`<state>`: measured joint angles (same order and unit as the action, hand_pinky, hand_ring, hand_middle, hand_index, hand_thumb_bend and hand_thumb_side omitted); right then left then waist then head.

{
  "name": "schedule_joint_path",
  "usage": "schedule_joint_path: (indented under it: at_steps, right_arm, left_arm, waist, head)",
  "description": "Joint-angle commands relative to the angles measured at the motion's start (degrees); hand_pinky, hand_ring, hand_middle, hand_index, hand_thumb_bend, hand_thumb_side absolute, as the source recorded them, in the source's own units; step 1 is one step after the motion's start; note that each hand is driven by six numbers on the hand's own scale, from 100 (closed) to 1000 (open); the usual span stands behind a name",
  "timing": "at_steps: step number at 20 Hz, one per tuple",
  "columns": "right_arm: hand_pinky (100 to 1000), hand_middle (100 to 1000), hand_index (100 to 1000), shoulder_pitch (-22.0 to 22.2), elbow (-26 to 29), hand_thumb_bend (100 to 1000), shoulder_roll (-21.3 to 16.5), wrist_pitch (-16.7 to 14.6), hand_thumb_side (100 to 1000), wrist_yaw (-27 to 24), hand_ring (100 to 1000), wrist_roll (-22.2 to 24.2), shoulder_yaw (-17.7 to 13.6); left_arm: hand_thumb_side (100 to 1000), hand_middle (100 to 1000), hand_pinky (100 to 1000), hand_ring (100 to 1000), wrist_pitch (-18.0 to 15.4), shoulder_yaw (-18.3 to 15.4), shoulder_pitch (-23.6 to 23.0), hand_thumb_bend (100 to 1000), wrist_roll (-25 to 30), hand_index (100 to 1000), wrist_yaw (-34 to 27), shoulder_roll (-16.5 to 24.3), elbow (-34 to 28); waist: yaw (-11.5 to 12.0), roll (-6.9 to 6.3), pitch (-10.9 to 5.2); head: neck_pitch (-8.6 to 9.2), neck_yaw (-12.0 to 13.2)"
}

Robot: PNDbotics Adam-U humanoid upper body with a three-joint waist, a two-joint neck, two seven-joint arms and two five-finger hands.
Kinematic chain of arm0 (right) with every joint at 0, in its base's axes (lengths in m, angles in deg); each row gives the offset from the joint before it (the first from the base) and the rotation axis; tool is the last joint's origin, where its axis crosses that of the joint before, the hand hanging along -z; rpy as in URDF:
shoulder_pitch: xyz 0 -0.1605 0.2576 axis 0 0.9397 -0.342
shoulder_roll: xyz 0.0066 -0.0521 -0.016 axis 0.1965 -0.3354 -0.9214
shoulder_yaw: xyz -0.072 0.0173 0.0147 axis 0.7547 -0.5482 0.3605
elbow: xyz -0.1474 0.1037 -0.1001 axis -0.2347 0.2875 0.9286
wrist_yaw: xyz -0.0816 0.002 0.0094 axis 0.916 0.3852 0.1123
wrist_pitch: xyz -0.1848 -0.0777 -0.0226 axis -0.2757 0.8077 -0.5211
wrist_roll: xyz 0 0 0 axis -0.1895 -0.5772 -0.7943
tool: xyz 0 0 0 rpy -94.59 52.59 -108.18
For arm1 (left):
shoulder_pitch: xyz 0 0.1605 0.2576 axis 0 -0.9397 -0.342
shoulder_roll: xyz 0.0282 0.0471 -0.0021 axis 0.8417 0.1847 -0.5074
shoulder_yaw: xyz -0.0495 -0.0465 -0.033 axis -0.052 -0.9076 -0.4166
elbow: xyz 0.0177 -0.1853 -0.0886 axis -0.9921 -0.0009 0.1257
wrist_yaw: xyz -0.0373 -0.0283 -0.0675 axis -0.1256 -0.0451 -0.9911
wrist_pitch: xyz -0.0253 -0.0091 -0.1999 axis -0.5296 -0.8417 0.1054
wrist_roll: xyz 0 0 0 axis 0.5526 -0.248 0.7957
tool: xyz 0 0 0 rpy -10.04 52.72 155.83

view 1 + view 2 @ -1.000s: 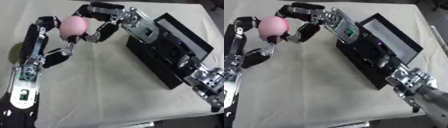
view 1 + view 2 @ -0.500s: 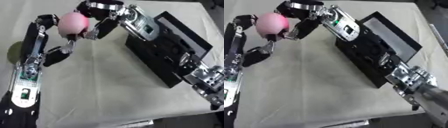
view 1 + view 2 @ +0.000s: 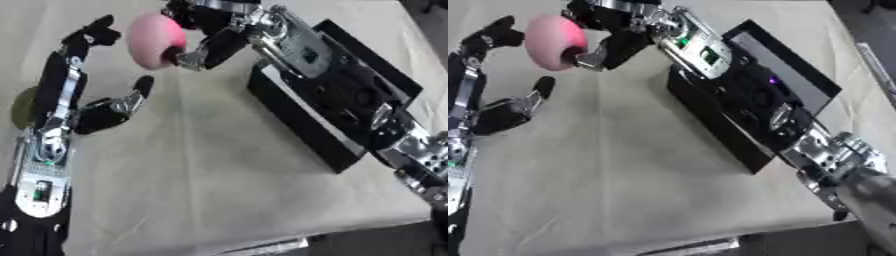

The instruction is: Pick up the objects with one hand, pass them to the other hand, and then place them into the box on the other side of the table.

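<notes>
With the handover done, the right hand point(image 3: 206, 30) clasped the pink ball point(image 3: 156, 40), the left hand point(image 3: 96, 95) hung open, and the black box point(image 3: 337, 107) came next.

Materials, as we see them:

- Table point(image 3: 219, 190): covered in beige cloth, matt, lightly creased.
- Ball point(image 3: 154, 40): pink, matt, smooth; we cannot tell whether foam or rubber.
- Box point(image 3: 302, 122): black, matt walls, hard-looking; a paler, smooth inside.
- Right hand point(image 3: 210, 35): black plastic, slightly glossy, with bright metal parts.
- Left hand point(image 3: 83, 100): black matt shells, silver metal links.
- Right wrist point(image 3: 829, 155): bare silver metal, shiny.
</notes>
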<state>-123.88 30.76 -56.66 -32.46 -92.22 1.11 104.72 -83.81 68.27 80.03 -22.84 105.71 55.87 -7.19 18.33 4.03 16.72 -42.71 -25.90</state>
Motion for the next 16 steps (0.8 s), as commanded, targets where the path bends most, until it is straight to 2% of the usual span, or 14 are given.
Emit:
schedule_joint_path:
  at_steps: [1, 4, 7, 10, 16]
  right_arm:
    - [968, 350, 477, -0.1, 1.3, 100, -2.9, 0.0, 104, -0.7, 836, -1.1, -1.5]
    - [967, 353, 480, 1.0, 1.7, 100, -4.1, 0.0, 104, -1.1, 836, -1.6, -2.0]
    - [969, 356, 483, 2.6, 2.7, 100, -6.3, 0.2, 100, -2.5, 838, -2.3, -3.1]
    - [974, 362, 491, 5.7, 4.7, 100, -9.9, 0.5, 100, -4.8, 843, -2.9, -4.9]
    - [995, 378, 512, 14.0, 9.8, 100, -17.8, 1.3, 100, -10.3, 855, -3.7, -11.0]
  left_arm:
    - [611, 720, 850, 747, 0.6, -0.6, 0.7, 444, -1.0, 946, -0.4, 2.0, -0.3]
    - [589, 717, 850, 746, 0.9, -0.8, 0.5, 433, -1.4, 944, -1.2, 4.1, 0.0]
    - [500, 706, 847, 740, 1.1, -1.0, 0.4, 343, -1.2, 929, -2.3, 7.4, 0.9]
    - [460, 698, 843, 735, 2.0, -1.4, 0.2, 282, -0.4, 905, -3.3, 11.5, 2.0]
    - [511, 692, 837, 725, 4.7, -2.4, 0.7, 224, 3.1, 882, -7.4, 20.5, 2.9]
  waist:
    - [-0.3, -0.46, -1.89]
    - [-0.7, -0.78, -2.29]
    - [-1.3, -1.26, -2.98]
    - [-1.8, -1.81, -3.72]
    - [-2.5, -2.48, -4.12]
  head:
    - [-0.22, -0.3]
    - [-0.51, -0.1]
    - [-1.05, 0.3]
    - [-1.36, 0.4]
    - [-0.77, -1.1]
